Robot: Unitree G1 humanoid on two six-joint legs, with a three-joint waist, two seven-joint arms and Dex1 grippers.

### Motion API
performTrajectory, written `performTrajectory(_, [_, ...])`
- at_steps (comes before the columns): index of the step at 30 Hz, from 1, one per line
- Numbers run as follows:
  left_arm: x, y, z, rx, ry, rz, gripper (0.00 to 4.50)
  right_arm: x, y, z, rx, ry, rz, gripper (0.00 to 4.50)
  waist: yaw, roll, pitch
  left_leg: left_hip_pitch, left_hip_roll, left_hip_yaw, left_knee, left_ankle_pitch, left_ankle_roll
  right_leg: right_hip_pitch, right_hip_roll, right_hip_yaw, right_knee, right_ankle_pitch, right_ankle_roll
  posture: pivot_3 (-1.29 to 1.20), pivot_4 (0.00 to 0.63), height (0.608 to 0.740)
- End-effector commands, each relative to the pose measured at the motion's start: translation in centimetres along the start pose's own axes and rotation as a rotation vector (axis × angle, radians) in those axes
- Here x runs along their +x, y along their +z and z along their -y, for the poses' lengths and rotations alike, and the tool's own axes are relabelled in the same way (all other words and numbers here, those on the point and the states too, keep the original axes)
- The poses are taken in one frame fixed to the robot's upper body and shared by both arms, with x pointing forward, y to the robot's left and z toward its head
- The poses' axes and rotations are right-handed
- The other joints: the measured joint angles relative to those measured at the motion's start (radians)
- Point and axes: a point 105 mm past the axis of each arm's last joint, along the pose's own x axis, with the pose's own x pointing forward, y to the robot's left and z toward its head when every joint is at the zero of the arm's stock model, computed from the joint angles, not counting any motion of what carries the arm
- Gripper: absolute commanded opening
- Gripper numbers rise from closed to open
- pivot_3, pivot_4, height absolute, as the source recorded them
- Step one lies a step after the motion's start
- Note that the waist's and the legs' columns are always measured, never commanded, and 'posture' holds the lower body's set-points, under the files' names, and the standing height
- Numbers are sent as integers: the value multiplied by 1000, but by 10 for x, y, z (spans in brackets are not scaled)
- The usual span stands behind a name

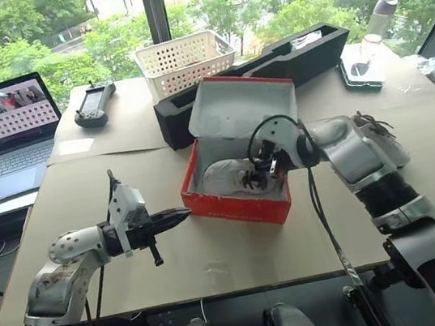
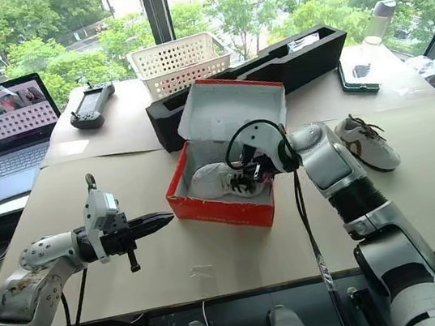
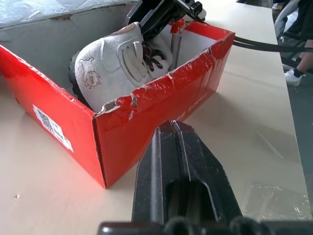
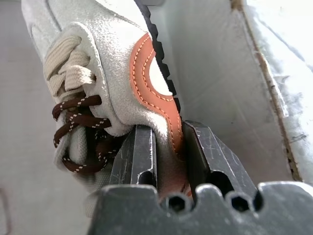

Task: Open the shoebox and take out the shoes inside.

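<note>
Beige cardboard-covered bench (image 1: 240, 262) under a wide window full of green trees, carrying everything listed below.

Mid-bench: red rectangular cardboard shoebox (image 1: 236, 203), hinged lid (image 1: 242, 107) thrown back and standing up behind it, pale grey-white inside showing, near corner torn and creased. Inside the shoebox: small cream suede sneaker (image 3: 115, 61) with orange-brown side marking, beige and dark brown laces, dark sole, tipped up against the box's white inner wall. Right pincer (image 4: 168, 147) reaching down into the shoebox from the right, fingers pressed in on the sneaker's rear edge, pinching the suede and the orange marking between them. Second matching cream sneaker (image 2: 368, 143) already out, lying on the bench just to the right of the right forearm, well clear of the shoebox.

Left pincer (image 1: 178, 215) hanging level above the bench just left of the shoebox's near-left corner, fingers pressed together, nothing between them, tip pointing at the box but not touching it.

Behind the shoebox: long black foam tray (image 1: 284, 63) running diagonally, its near end just behind the raised lid; white plastic lattice basket (image 1: 184, 61) beside it toward the window. Farther left: black handheld controller (image 1: 94, 104), then open grey laptop (image 1: 8, 133) with a lit screen at the bench's left edge. Far right: dark flat case (image 1: 360, 72) and clear plastic bottle (image 1: 380, 20).
</note>
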Motion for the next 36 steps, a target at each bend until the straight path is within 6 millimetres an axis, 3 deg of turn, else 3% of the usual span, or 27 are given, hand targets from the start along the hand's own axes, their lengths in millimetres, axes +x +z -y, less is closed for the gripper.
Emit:
performTrajectory(1, [-2,11,-1,51,-1,14,0,-32,40,8,-62,-28,123,738,2,0,0,0,0,0,0,0,0,0,0,0,0,0,0,0,150,733])
performTrajectory(6, [-1,10,-1,49,-4,14,0,-61,70,11,-36,-37,250,738,2,0,0,-1,0,0,0,0,0,0,0,0,-1,0,0,0,150,733])
performTrajectory(11, [1,9,-1,46,-11,14,0,-103,82,57,128,-245,368,738,3,0,0,-1,0,0,0,0,0,0,-1,-1,0,0,0,0,150,733])
performTrajectory(13, [1,9,-1,46,-12,16,0,-130,67,85,248,-366,356,738,7,0,0,-1,0,0,0,0,0,0,-1,-1,-1,0,-1,0,150,733])
performTrajectory(15, [2,9,0,45,-14,18,0,-147,48,100,363,-429,319,738,17,0,0,-2,0,0,0,0,0,0,-2,-2,-1,-1,-2,0,150,733])
performTrajectory(20, [4,7,0,41,-19,18,0,-179,-14,124,634,-580,177,738,21,0,0,-3,-1,3,-1,-1,0,0,-3,-1,-5,0,-12,0,150,733])
performTrajectory(28, [7,6,1,37,-30,23,0,-177,-83,109,845,-540,-19,738,-1,2,1,-2,0,2,-2,-1,0,-1,0,1,-3,0,0,0,150,733])
performTrajectory(36, [7,6,2,35,-35,22,0,-160,-128,83,934,-456,-179,738,-1,2,1,-1,-1,3,0,0,0,-1,-1,5,-2,1,1,0,150,733])
